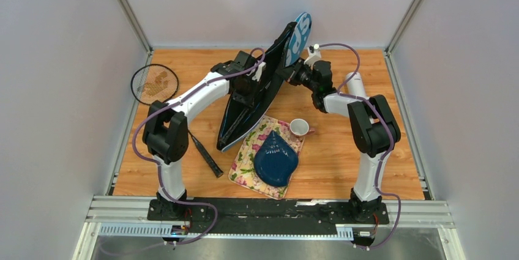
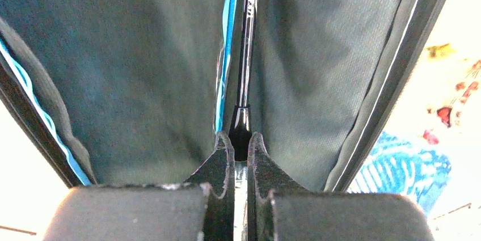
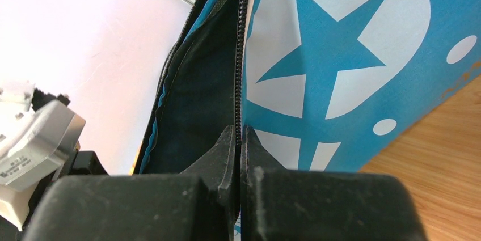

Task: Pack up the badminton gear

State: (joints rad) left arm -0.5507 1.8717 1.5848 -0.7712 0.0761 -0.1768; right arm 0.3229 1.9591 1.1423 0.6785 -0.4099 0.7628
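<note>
At the back of the worktop [image 1: 343,162] the blue racket bag [image 1: 248,110] stands tilted with its mouth open. The left hand [image 2: 240,140] is clamped on a black racket [image 2: 247,54] inside it. The right hand [image 3: 239,134] pinches the bag's zipper edge.

L wrist cam: inner racket [image 2: 248,54] runs off top edge; plate [image 2: 408,170] blurred. Top cam: that racket's handle shows in bag's mouth; white tube [image 1: 355,82] partly behind R arm [image 1: 373,125]; table racket [image 1: 155,84] shaft under L arm [image 1: 196,95].
</note>
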